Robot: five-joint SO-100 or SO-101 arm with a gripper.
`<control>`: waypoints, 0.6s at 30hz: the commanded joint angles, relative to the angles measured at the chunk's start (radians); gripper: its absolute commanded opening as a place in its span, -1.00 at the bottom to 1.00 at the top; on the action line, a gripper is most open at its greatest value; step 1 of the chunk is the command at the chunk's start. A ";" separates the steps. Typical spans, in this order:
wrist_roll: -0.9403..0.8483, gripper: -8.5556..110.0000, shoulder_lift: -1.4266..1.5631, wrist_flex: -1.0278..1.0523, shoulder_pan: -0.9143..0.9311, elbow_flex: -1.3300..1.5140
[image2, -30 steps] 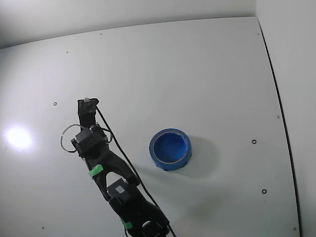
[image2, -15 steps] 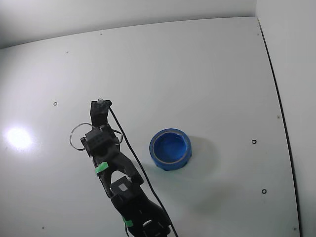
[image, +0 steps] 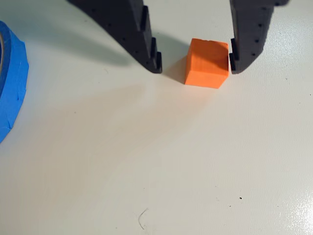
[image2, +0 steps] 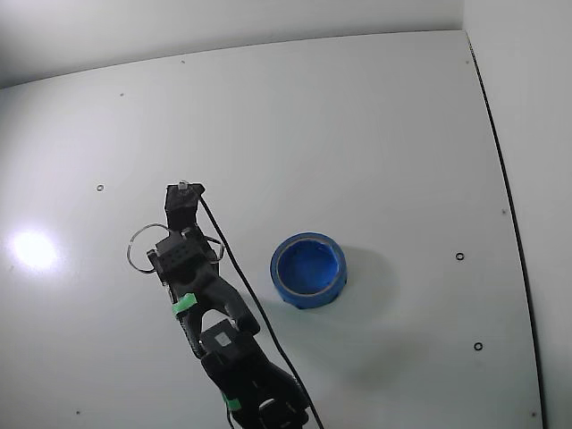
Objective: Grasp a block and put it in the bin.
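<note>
Gripper (image: 194,67) spread in the wrist view, jaws straddling the block (image: 207,62). Block rests on the worktop (image: 161,161), off-centre in the gap: its right face looks to be touching or just beside the right jaw, while a clear gap remains to the left jaw. Nothing pinched yet.

Risks, as judged:
- Closing from here, the right jaw would shove the block across towards the left one. Block sits slightly skewed to the jaws, so it may twist and be caught on an edge, not flat faces.
- Only the jaw tips reach the block. A shallow bite on so small a cube could let it squirt out on the lift.
- Bin (image: 11,83) lies at the left edge of the wrist view, well apart from the block. A weak hold could drop the block short of the rim during the carry.

In the fixed view the arm (image2: 192,286) hides the block. The bin (image2: 308,269) sits to its right, empty inside.

Count: one block, one bin, one gripper. Nothing else on the worktop apart from small dark marks.
</note>
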 commanded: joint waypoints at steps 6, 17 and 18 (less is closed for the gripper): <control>0.003 -0.66 0.035 -0.014 0.006 -0.009; 0.005 -0.86 0.051 -0.014 0.017 -0.008; 0.006 -0.86 0.051 -0.014 0.018 -0.008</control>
